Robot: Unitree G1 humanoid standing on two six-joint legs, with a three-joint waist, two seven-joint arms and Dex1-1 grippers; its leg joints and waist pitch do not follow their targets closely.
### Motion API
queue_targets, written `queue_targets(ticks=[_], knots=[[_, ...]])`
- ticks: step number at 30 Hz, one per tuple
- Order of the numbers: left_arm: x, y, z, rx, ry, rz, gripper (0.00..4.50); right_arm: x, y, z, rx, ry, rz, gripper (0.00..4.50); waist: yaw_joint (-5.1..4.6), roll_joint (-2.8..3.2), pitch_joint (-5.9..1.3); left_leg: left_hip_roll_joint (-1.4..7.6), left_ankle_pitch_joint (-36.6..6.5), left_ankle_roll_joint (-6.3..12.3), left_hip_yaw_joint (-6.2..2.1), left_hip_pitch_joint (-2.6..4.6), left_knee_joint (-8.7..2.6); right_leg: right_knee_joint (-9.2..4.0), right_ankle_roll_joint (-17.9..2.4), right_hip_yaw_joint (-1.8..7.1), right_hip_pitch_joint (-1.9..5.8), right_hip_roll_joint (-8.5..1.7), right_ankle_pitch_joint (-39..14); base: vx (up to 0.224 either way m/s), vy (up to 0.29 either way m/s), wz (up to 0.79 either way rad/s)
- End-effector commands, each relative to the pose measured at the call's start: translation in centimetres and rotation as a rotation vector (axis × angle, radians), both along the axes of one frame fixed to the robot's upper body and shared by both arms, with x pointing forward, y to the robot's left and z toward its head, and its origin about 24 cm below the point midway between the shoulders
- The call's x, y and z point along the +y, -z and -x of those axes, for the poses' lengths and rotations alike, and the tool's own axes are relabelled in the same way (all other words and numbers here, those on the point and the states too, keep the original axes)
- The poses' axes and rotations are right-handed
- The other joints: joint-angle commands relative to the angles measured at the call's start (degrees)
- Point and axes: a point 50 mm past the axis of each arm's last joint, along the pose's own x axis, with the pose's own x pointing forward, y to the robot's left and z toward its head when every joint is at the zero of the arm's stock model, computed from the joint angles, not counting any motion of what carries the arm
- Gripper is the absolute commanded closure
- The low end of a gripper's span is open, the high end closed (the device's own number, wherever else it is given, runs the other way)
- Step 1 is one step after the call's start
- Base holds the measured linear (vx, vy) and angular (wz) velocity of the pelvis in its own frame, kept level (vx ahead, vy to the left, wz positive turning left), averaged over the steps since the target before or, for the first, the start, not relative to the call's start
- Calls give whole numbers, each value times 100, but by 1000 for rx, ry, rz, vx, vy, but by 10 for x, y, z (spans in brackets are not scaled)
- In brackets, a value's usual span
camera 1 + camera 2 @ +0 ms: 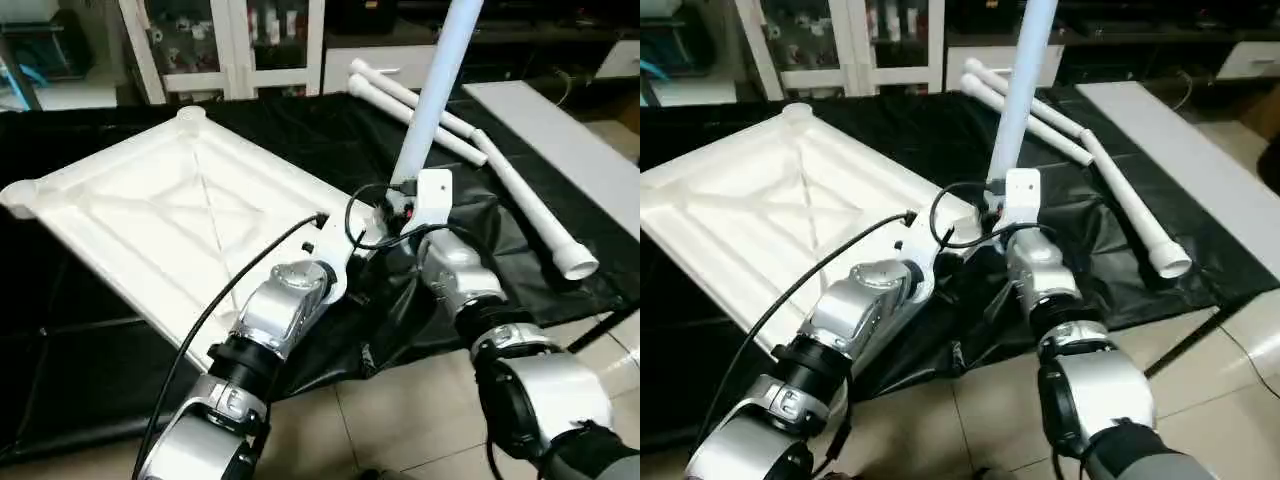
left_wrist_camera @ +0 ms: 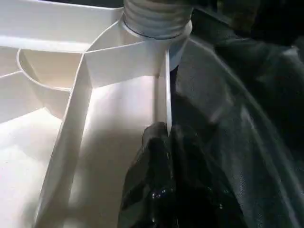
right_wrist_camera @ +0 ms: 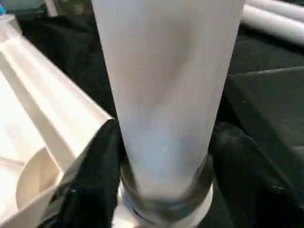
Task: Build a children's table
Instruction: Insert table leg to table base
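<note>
Work surface: table under a black cover

The black-covered work table [image 1: 300, 130] carries the white tabletop [image 1: 170, 215], laid ribbed underside up with round sockets at its corners. Three loose white legs [image 1: 520, 190] lie together on the cover, well apart from the tabletop. A flat grey board [image 1: 570, 150] lies just beside the legs.

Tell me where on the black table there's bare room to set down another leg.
Free: the black cover between the tabletop and the loose legs. Crowded: the tabletop's right corner, where both arms meet around the upright leg, and the right side where the loose legs lie.
</note>
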Motion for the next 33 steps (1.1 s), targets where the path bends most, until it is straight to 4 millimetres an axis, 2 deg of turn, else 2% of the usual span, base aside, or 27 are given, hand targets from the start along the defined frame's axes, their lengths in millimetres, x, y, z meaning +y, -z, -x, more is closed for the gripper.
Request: queue_targets(ticks=[1,2,4,6,8,9,11,12,14,17,18,20,21,22,24,25,27,29,31,32,33], knots=[[-3,-18,-6,-65,17,36,450,4,19,10,79,-66,19,135,20,1,-380,254,-1383,404,-44,43,-394,-229,-1228,139,271,-200,-986,0,0,0],[-3,-18,-6,-65,18,35,450,4,19,10,74,-78,19,124,47,12,-381,258,-1166,470,-20,71,-368,-204,-1301,146,254,-179,-692,0,0,0],[0,-18,-7,-67,22,32,450,4,17,12,50,-134,8,102,71,-11,-392,256,-972,559,-4,70,-347,-174,-1376,146,274,-178,-493,0,0,0],[2,-18,-7,-67,29,29,450,4,16,14,33,-174,-2,86,94,-26,-393,253,-810,679,11,68,-325,-156,-1416,153,285,-181,-358,0,0,0],[9,-17,-8,-65,41,17,450,0,15,18,12,-221,-15,68,105,-29,-388,247,-807,735,20,57,-320,-168,-1401,157,290,-174,-455,0,0,0],[15,-16,-8,-61,58,3,450,-5,12,23,-7,-260,-21,58,106,-18,-369,261,-972,715,32,64,-335,-202,-1362,160,271,-173,-744,0,0,0],[19,-15,-8,-61,72,-3,450,-9,10,26,-15,-270,-22,41,114,-23,-369,266,-1072,651,44,83,-336,-218,-1299,161,261,-159,-934,0,0,0],[22,-15,-8,-59,82,-8,450,-12,9,28,-20,-282,-26,23,113,-4,-368,283,-1219,513,44,98,-352,-228,-1254,165,248,-154,-1108,0,0,0],[33,-12,-7,-49,121,-26,450,-22,5,36,-28,-319,-22,14,138,25,-352,279,-1320,425,46,118,-361,-255,-1185,167,242,-136,-1230,0,0,0],[43,-9,-3,-37,173,-48,450,-30,1,45,-28,-354,-15,5,190,44,-349,286,-1209,401,47,123,-362,-220,-1179,178,242,-138,-1144,0,0,0],[49,-7,0,-29,214,-63,450,-34,0,52,-22,-381,-8,5,203,70,-346,281,-1127,385,42,117,-361,-219,-1160,180,254,-132,-1078,0,0,0],[65,-2,10,3,310,-76,450,-41,-3,65,-8,-453,14,5,231,62,-358,281,-1029,416,50,127,-347,-190,-1177,189,257,-132,-910,0,0,0],[72,0,15,21,355,-82,450,-42,-4,70,-3,-480,24,5,250,104,-352,287,-942,425,44,127,-354,-173,-1191,188,265,-122,-760,0,0,0],[76,0,17,30,376,-85,450,-43,-5,72,0,-492,29,5,240,105,-355,286,-964,409,60,154,-351,-161,-1252,194,242,-112,-703,0,0,0],[89,0,24,24,468,-102,450,-45,-8,78,5,-531,31,5,240,129,-347,275,-1077,348,60,155,-358,-168,-1289,193,243,-111,-798,0,0,0],[93,0,27,24,501,-108,450,-46,-10,81,9,-546,30,5,236,120,-339,287,-1175,307,51,161,-372,-168,-1248,198,245,-117,-905,0,0,0],[100,-1,32,27,553,-117,450,-48,-12,85,10,-573,27,5,237,144,-332,292,-1336,209,54,191,-385,-181,-1206,207,222,-116,-1092,0,0,0],[110,-4,39,40,633,-117,450,-53,-14,94,27,-665,53,5,260,117,-317,305,-1553,84,63,224,-399,-193,-1152,221,196,-114,-1282,0,0,0],[112,-5,39,28,640,-137,450,-54,-15,99,43,-719,68,5,279,136,-311,300,-1613,31,63,232,-404,-193,-1107,230,190,-105,-1337,0,0,0],[113,-6,39,23,641,-143,450,-55,-16,100,48,-732,73,5,282,104,-311,301,-1613,31,64,232,-402,-196,-1094,231,194,-102,-1332,0,0,0],[114,-7,38,7,653,-165,450,-55,-19,104,60,-786,94,5,298,101,-321,297,-1500,49,61,207,-391,-168,-1095,241,212,-123,-1246,0,0,0]])
